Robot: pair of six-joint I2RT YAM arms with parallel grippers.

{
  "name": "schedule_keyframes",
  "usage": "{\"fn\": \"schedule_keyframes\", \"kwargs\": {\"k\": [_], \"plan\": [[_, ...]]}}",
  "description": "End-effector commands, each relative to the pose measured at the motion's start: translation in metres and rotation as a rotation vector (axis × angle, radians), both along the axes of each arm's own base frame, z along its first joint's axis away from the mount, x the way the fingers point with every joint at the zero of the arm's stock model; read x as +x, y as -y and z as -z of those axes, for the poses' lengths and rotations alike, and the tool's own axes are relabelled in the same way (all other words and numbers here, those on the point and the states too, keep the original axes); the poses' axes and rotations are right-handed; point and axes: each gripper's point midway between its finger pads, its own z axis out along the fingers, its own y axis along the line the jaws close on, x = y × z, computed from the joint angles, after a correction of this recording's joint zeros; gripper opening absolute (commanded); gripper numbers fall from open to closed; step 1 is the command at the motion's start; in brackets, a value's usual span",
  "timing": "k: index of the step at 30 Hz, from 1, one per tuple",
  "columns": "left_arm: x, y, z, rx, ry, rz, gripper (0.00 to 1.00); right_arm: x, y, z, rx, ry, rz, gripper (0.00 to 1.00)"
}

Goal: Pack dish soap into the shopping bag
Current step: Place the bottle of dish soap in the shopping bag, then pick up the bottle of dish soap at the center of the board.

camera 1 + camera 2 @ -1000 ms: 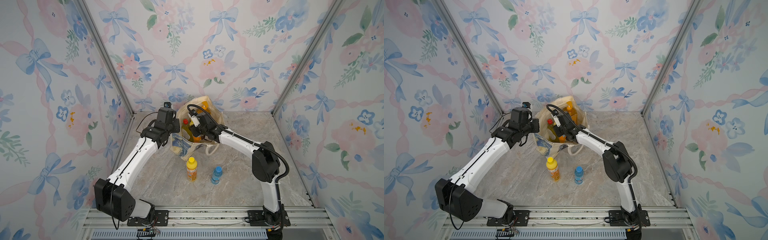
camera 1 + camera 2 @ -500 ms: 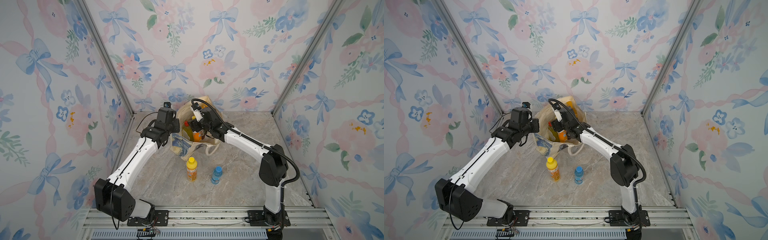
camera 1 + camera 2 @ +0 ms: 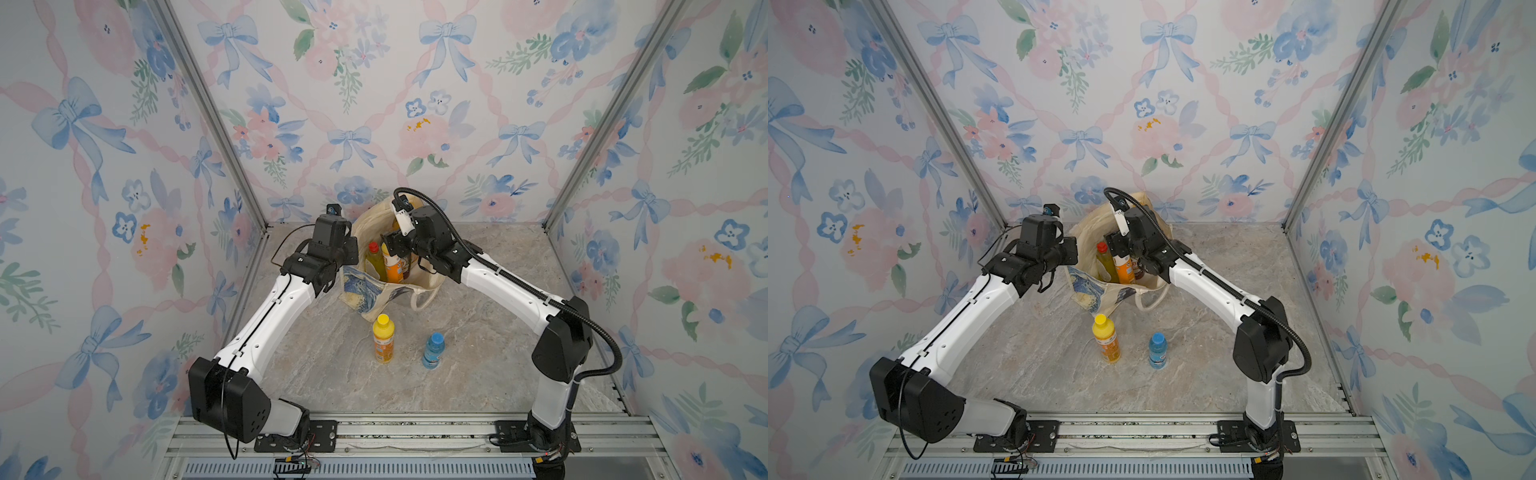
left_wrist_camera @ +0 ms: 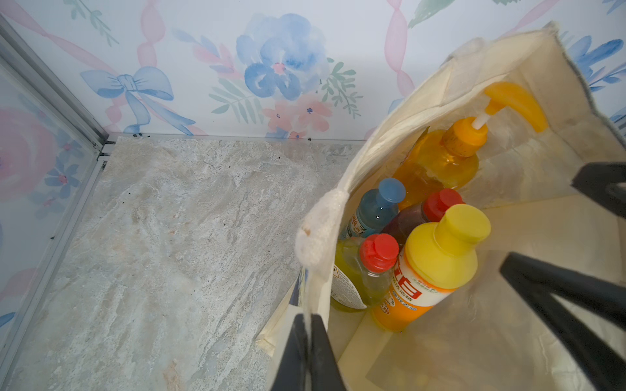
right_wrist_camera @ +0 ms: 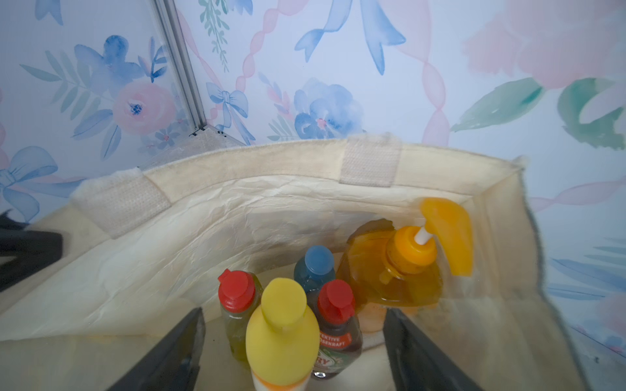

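Right wrist view: right gripper (image 5: 291,359) jaws spread, clear either side of yellow-capped bottle (image 5: 281,331), which stands in bag (image 5: 237,162) among four others. Rim pinched in left gripper (image 4: 306,325), mouth held open. Outside on table (image 3: 478,332): orange bottle (image 3: 382,338), blue bottle (image 3: 432,351). Likely stiff, slick plastic, liquid-heavy; grasp mid-body, below shoulder. Canvas soft, would flop if released. Bag floor and bottle bases partly hidden.

Spread tool (image 5: 294,315) flanks yellow-capped bottle (image 5: 281,335) inside bag (image 5: 237,203).
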Motion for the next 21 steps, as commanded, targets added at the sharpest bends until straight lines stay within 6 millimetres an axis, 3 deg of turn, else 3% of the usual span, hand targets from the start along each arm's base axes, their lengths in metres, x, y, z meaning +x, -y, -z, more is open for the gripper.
{"fn": "schedule_keyframes", "kwargs": {"k": [1,6,11,15,21], "plan": [[-0.002,-0.01,-0.016,0.0,0.041,-0.026,0.0,-0.023,0.025,-0.047,0.012,0.02,0.076,0.84],[-0.003,-0.012,-0.018,0.004,0.048,-0.034,0.0,-0.072,0.065,-0.043,-0.091,-0.094,0.146,0.83],[-0.005,-0.013,-0.019,-0.012,0.051,-0.049,0.0,-0.146,0.106,-0.019,-0.123,-0.285,0.167,0.86],[-0.005,-0.014,-0.019,-0.014,0.051,-0.053,0.0,-0.195,0.116,0.003,-0.097,-0.431,0.151,0.87],[-0.008,-0.015,-0.017,-0.009,0.049,-0.051,0.0,-0.252,0.112,0.064,-0.184,-0.629,0.092,0.89]]}}
